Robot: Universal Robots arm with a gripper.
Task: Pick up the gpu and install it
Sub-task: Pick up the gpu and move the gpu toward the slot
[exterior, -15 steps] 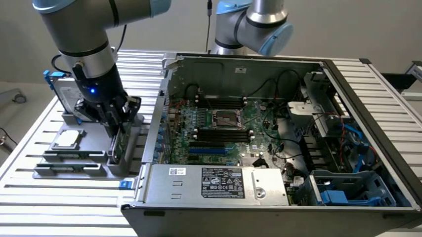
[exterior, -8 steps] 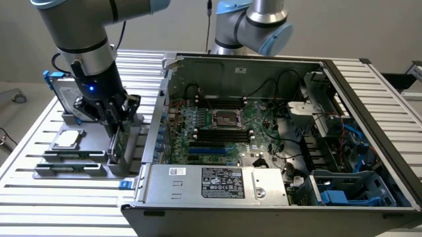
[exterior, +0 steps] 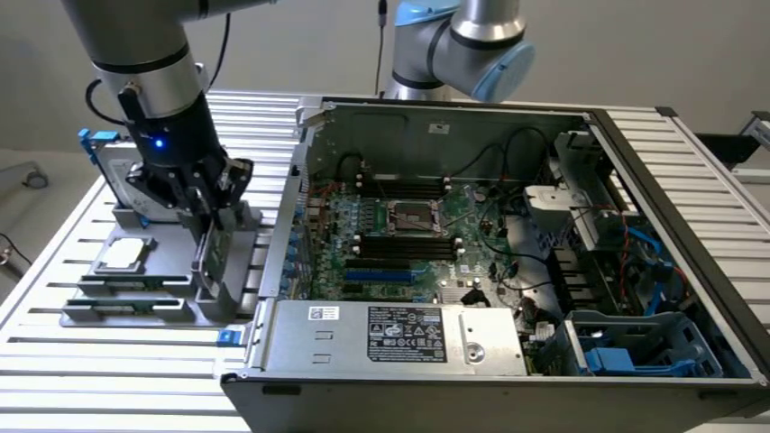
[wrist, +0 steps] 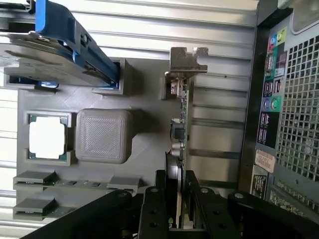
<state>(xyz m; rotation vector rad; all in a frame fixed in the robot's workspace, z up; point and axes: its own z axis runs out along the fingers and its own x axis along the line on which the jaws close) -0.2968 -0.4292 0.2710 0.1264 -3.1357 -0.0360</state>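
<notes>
The gripper [wrist: 175, 180] has its jaws part-closed, pinching both faces of the gpu [wrist: 178, 124], which stands on edge in the grey holder [wrist: 144, 149] beside the open computer case [exterior: 673, 162], so its upper edge is reachable.

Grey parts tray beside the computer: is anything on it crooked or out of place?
Nothing stands out. The gpu stands upright on edge in the tray, with the gripper closed on it.

No wording can be read anywhere. The power supply [exterior: 361, 336] beside the motherboard [exterior: 398, 236] carries a dark printed label [exterior: 407, 334] and a small white sticker [exterior: 323, 313], both illegible.
</notes>
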